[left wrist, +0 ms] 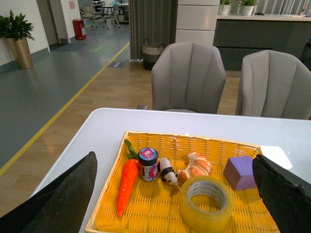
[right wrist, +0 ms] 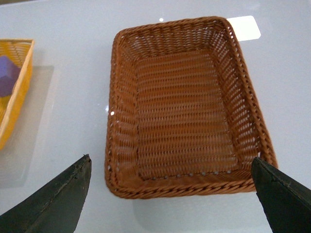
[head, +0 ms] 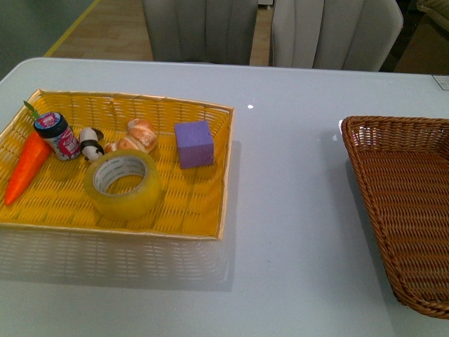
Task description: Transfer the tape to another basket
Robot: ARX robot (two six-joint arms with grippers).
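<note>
Tape [head: 133, 202] lies flat in the yellow basket [head: 226, 168], toward 6 o'clock from that basket's middle in the front view. Its hole faces up, so the roll's axis stands upright; being round, it has no long side to point anywhere. A faint print runs round the white core, too small to read.

Neither arm shows in the front view. The left claw [left wrist: 174, 162] hangs above the yellow basket's near side, its camera looking across the basket toward two grey chairs [left wrist: 188, 77]. Its two dark fingers are spread wide with nothing between them. The right claw [right wrist: 171, 159] hovers over the brown basket [head: 407, 203], looking down into it, fingers likewise wide apart and holding nothing.

The brown basket sits at 3 o'clock from the yellow one, well apart from it on the white table [head: 295, 210].

Around the tape:
- A purple block [head: 193, 144] is at 2 o'clock.
- A bread roll [head: 137, 137] is at 12.
- A small panda figure [head: 90, 145] is at 11.
- A little jar [head: 58, 135] and a carrot [head: 28, 167] are off toward 10.

The jar has a pink and blue label whose writing cannot be read.
</note>
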